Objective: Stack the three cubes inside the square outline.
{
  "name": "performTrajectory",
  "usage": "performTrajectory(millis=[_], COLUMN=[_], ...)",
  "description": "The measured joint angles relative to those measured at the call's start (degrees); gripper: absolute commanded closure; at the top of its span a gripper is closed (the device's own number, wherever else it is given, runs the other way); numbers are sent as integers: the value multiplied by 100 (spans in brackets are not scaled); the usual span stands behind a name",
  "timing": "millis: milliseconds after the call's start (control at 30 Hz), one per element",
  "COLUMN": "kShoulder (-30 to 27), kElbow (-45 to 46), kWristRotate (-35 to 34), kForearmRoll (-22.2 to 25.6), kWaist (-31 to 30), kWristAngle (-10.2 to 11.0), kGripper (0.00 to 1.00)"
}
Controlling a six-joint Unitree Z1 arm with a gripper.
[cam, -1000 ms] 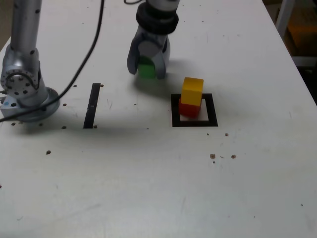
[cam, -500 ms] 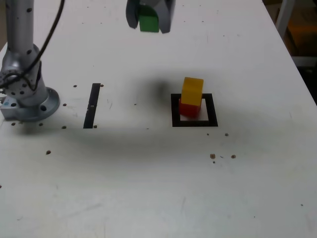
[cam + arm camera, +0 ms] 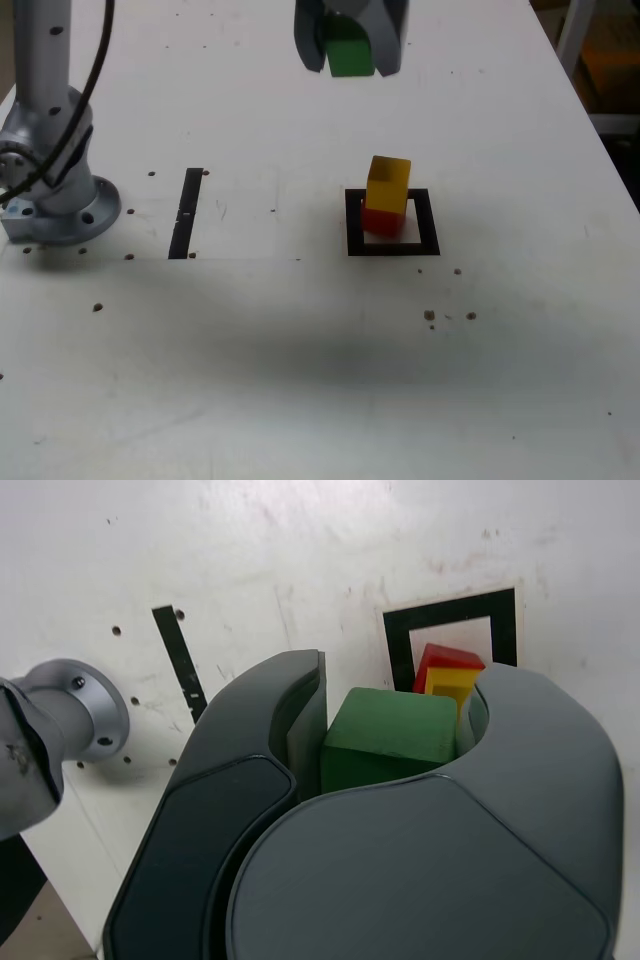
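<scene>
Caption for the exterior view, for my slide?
Tool holds the green cube aloft; yellow cube sits on red inside the square outline.

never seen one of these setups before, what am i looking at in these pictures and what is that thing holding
You are looking at one robot arm working over a white table. The exterior view comes from a camera standing off the arm. The wrist view comes from a camera on the arm's own wrist, so the two large grey fingers fill much of it.

Between those fingers is a green cube, held up above the table. On the table, a yellow cube sits on top of a red cube, inside a square outline of black tape. Toward the exterior view's left there is also a single straight black strip, and beyond it a round grey base.
</scene>
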Motion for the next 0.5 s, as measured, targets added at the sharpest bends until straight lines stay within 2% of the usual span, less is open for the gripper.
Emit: performTrajectory(millis=[167, 333, 500], kShoulder=[309, 546, 812], kElbow=[34, -71, -178], kWristRotate=[-135, -253, -280], kForearmRoll=[0, 0, 0], kWaist=[-218, -429, -494], kWristAngle=[-107, -367, -429], kGripper=[84, 84, 84])
